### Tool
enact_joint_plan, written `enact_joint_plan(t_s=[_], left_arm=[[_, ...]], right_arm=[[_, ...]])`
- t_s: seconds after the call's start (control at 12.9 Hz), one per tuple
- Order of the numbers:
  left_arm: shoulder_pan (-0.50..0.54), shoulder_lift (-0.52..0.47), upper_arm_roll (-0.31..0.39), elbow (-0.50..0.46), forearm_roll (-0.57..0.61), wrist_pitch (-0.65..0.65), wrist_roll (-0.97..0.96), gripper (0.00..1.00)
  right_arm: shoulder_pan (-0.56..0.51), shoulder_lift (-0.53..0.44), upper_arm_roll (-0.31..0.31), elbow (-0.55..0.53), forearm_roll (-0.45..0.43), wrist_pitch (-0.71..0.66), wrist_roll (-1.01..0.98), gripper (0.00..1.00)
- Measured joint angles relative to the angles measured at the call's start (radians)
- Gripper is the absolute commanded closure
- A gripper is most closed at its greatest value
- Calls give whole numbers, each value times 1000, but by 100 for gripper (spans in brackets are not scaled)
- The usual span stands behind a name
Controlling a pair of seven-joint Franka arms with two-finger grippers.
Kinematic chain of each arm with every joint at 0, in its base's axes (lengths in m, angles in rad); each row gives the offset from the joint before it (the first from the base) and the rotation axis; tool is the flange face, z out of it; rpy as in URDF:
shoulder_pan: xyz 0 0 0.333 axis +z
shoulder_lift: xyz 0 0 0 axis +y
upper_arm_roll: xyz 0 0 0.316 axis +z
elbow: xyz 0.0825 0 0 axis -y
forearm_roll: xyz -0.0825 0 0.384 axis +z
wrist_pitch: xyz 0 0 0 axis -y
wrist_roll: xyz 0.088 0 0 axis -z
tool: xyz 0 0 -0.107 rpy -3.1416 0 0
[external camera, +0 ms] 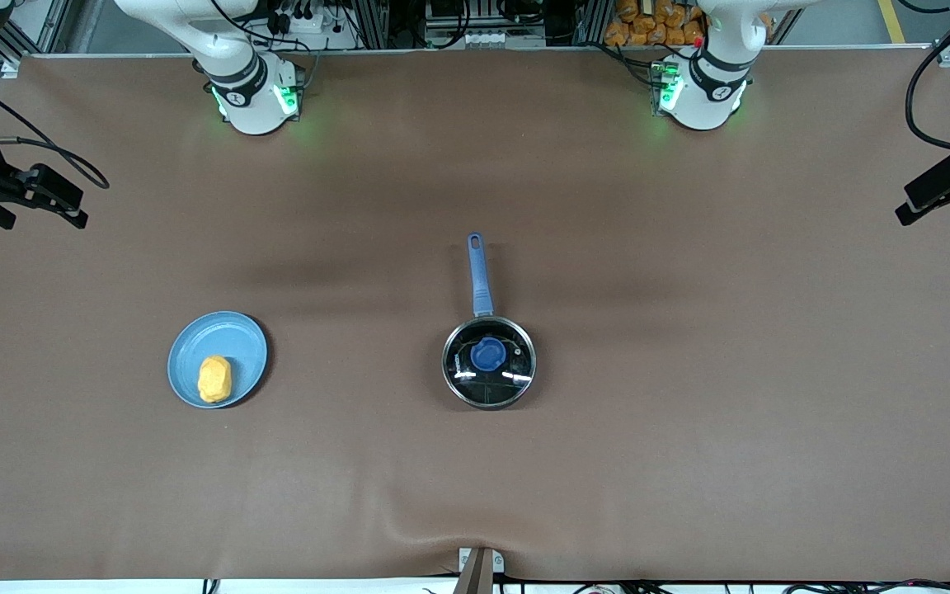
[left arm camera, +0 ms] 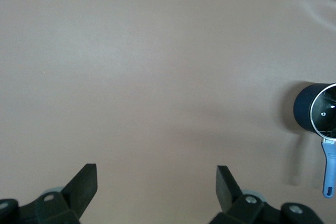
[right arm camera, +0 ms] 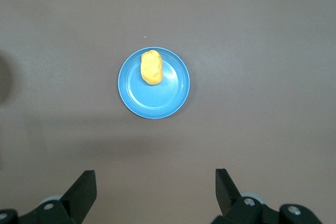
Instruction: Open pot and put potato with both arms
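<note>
The pot (external camera: 488, 361) stands mid-table, small and black, with its clear glass lid and blue knob (external camera: 488, 355) on it. Its blue handle (external camera: 479, 276) points toward the robots' bases. The potato (external camera: 214, 379) lies on a light-blue plate (external camera: 195, 342) toward the right arm's end. Both grippers show in the front view. My left gripper (left arm camera: 156, 182) is open and empty, high over bare table, with the pot (left arm camera: 307, 114) at the edge of its view. My right gripper (right arm camera: 155, 184) is open and empty, high over the table near the plate (right arm camera: 168, 95) and potato (right arm camera: 151, 67).
The table is covered by a brown mat (external camera: 689, 412) with a small fold at its front edge (external camera: 434, 528). Black grippers hang over both ends of the table (external camera: 30, 194) (external camera: 945, 186). The arm bases (external camera: 252, 95) (external camera: 702, 91) stand along the table's edge by the robots.
</note>
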Motion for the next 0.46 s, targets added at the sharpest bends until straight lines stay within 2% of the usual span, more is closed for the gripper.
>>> enact_joint_plan(t_s=[0.46], left_arm=[[2,0,-2,-2,-6,-15,0,0]], right_arm=[[1,40,2,-6,0,25,0,0]])
